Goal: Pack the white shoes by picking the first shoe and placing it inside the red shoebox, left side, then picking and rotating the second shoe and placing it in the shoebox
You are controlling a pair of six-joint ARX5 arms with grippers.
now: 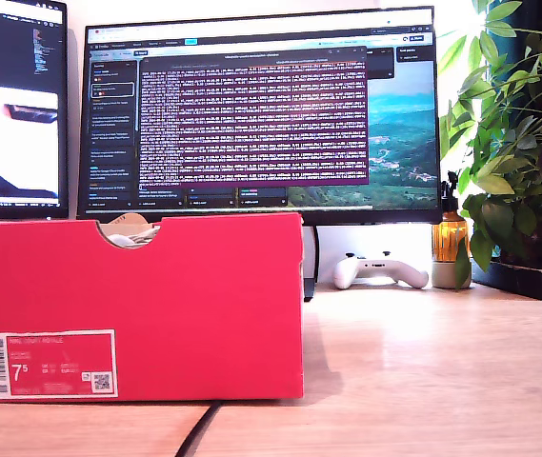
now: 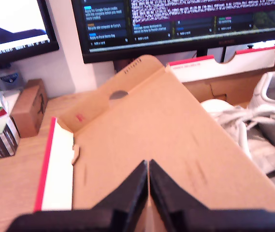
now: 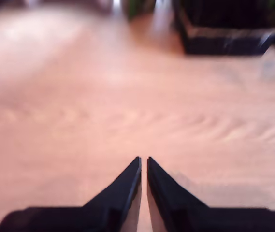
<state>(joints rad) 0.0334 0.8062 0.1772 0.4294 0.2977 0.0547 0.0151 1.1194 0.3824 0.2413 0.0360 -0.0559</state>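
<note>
The red shoebox [image 1: 156,305] stands on the wooden desk at the exterior view's left, barcode label facing the camera. Something pale shows through its half-round notch [image 1: 128,231]. In the first wrist view the box's brown lid [image 2: 166,125] lies open and tilted, and white shoes [image 2: 267,96] with laces rest inside the box beyond it. My first gripper [image 2: 148,165] is shut just over the lid's inner face; I cannot tell if it touches it. My second gripper [image 3: 143,159] is shut with nothing in it above bare desk. Neither arm shows in the exterior view.
Two monitors stand behind the box. A white game controller [image 1: 380,269], an amber bottle [image 1: 449,238] and a potted plant [image 1: 518,143] are at the exterior view's right. A black cable [image 1: 199,433] runs under the box. A small brown box [image 2: 28,106] sits beside the lid.
</note>
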